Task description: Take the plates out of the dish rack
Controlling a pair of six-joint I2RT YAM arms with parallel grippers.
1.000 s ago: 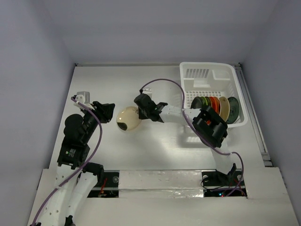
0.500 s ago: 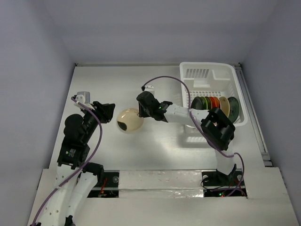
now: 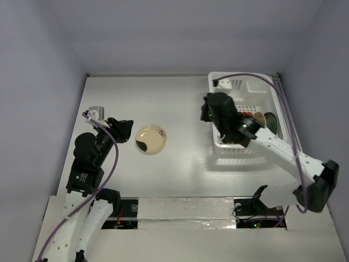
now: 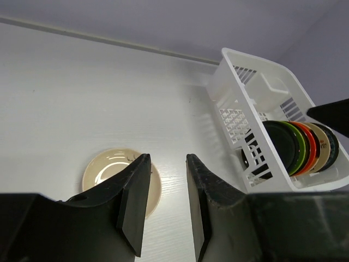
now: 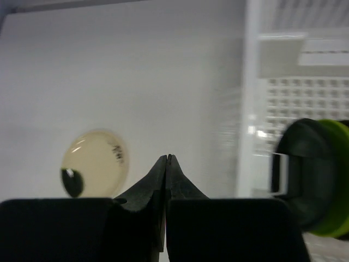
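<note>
Black and spread apart, the fingers of the left gripper hang empty over the white table, just left of the cream plate. That plate lies flat and face up with a dark blotch at its near rim. Further right, the right gripper is pressed together on nothing, poised above the left wall of the dish rack. The rack sits at the table's far right corner. Inside it, the remaining plates stand on edge in a tight row: a black plate first, then a green plate, an orange-red plate, a pale patterned plate and a dark teal plate against the right wall. They look like glazed ware, so I judge them stiff, light for their size, slick under the pads, and liable to chip if knocked together or dropped. The likeliest hold is on the exposed upper rim of the black plate, one finger on its open left face and the other slipped into the thin gap before the green one. A firm pinch seems needed, since a smooth rim could swing or slide once lifted clear of the slots.
</note>
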